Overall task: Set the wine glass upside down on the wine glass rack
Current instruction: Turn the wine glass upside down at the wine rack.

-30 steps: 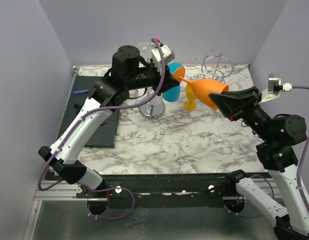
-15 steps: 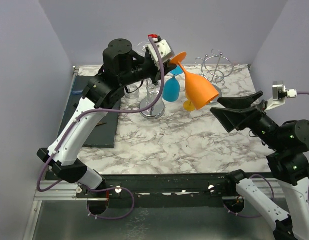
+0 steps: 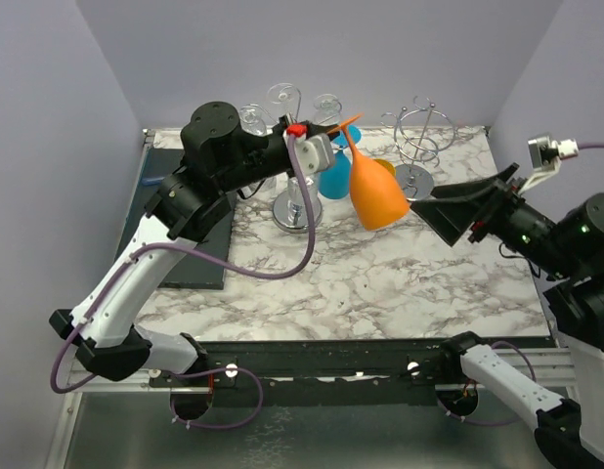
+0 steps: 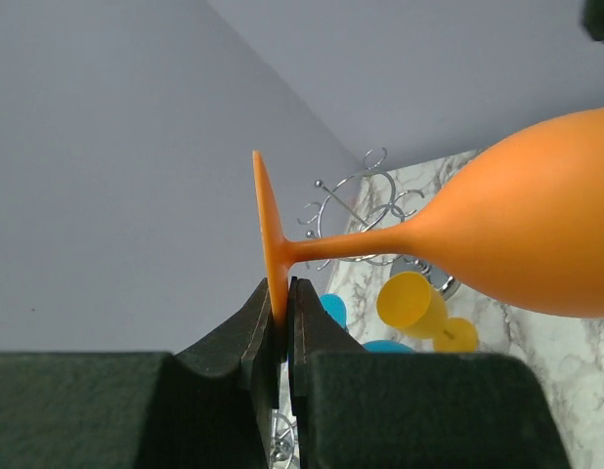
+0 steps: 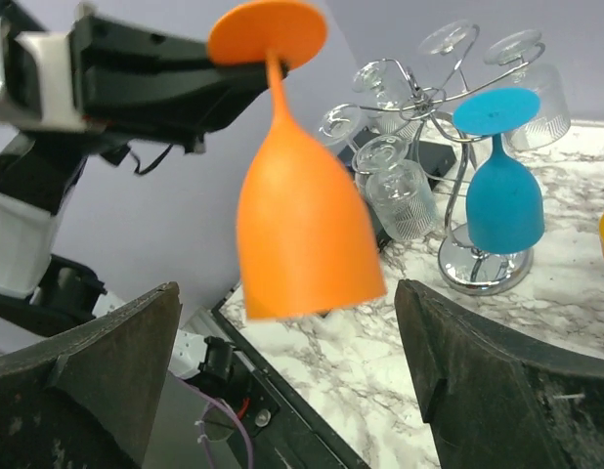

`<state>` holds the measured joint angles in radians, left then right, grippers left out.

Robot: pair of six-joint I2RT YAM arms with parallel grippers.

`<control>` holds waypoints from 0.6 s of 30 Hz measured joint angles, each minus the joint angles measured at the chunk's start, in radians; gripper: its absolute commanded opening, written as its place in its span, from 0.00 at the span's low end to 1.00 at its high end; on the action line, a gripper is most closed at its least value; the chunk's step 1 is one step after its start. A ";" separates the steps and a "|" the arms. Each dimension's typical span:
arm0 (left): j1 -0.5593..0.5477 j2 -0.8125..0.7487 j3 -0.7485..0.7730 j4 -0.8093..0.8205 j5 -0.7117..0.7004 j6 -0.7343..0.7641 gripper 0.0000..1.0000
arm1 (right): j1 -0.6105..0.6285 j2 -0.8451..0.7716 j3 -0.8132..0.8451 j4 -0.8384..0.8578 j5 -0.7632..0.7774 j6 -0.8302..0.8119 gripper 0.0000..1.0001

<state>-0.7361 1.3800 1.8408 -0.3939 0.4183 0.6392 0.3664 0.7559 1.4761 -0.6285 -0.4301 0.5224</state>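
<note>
Right claw (image 3: pixel 441 221) released, left claw (image 4: pixel 282 305) pinching orange glass (image 3: pixel 373 195)

The left arm (image 3: pixel 151 259) is stretching up and forward from its base, elbow bent, wrist pointing toward the right; the left gripper (image 4: pixel 280 298) is pinching its dark fingers (image 4: pixel 253 327) almost together on the rim of the flat foot of an orange plastic wine glass (image 4: pixel 537 244), holding it in the air; the right arm (image 3: pixel 585 239) is standing folded at the right side, forearm pointing left; the right gripper (image 3: pixel 436 221) is gaping wide, fingers spread apart and gripping nothing.
</note>
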 measured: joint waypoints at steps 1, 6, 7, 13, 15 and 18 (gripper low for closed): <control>-0.008 -0.026 -0.030 0.006 0.000 0.044 0.01 | 0.000 0.026 0.017 -0.010 -0.004 0.005 1.00; -0.049 -0.128 -0.144 0.026 0.001 0.204 0.00 | 0.000 0.171 0.126 -0.024 -0.072 0.048 1.00; -0.057 -0.151 -0.171 0.028 0.002 0.235 0.00 | 0.000 0.195 0.149 -0.028 -0.083 0.053 1.00; -0.103 -0.248 -0.323 0.037 0.002 0.409 0.00 | 0.000 0.313 0.282 -0.113 -0.097 0.051 1.00; -0.119 -0.265 -0.357 0.037 0.002 0.454 0.00 | 0.000 0.326 0.290 -0.133 -0.087 0.051 1.00; -0.146 -0.285 -0.402 0.035 0.002 0.517 0.00 | 0.000 0.343 0.295 -0.153 -0.070 0.051 1.00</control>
<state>-0.8825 1.0950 1.4387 -0.3588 0.4202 1.1564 0.3664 1.0988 1.7710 -0.7811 -0.5003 0.5739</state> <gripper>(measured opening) 0.097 0.995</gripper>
